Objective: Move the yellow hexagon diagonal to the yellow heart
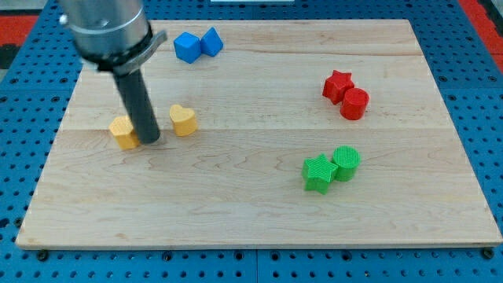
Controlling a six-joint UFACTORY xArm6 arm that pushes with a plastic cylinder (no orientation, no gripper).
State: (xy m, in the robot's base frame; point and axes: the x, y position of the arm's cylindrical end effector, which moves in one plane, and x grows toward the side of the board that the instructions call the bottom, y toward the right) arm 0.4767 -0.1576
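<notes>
The yellow hexagon [122,131] lies on the wooden board at the view's left. The yellow heart [182,119] lies to its right and slightly higher. My tip [149,141] stands on the board between them, touching or almost touching the hexagon's right side and a short gap left of the heart. The dark rod rises from there and hides part of the hexagon's right edge.
A blue cube [187,47] and a second blue block [211,41] touch near the board's top edge. A red star [338,84] and red cylinder [354,103] sit at the right. A green star [319,173] and green cylinder [345,163] sit lower right.
</notes>
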